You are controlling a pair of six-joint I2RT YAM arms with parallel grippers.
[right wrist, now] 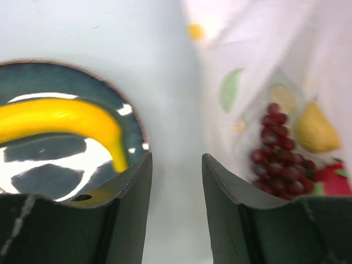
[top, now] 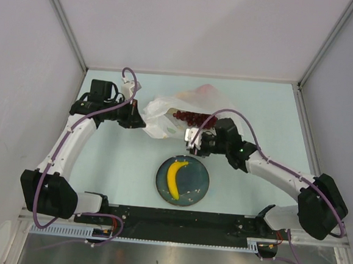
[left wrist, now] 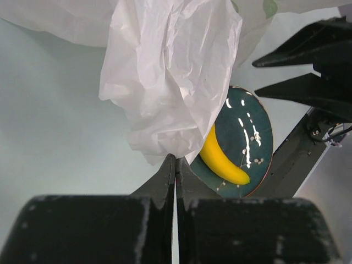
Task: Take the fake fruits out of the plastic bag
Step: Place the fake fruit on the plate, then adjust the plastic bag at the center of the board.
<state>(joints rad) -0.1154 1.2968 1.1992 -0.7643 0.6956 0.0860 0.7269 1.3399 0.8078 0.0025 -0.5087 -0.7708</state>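
Note:
The plastic bag [top: 188,102] lies crumpled at the table's centre back. My left gripper [left wrist: 176,159] is shut on its wrinkled near-left edge [left wrist: 165,71] and holds it up. Inside the bag I see the dark red grape bunch [right wrist: 278,159], a yellow pear [right wrist: 314,131] and a bit of red dragon fruit [right wrist: 333,179]. The grapes [top: 190,116] also show from above at the bag's mouth. A yellow banana [top: 175,178] lies on the dark blue-grey plate [top: 198,181]. My right gripper [right wrist: 176,159] hovers open and empty between plate and bag.
The plate [right wrist: 44,77] sits in front of the bag, near the arm bases. Grey walls enclose the table on three sides. The right arm's dark fingers [left wrist: 308,71] show at the upper right of the left wrist view.

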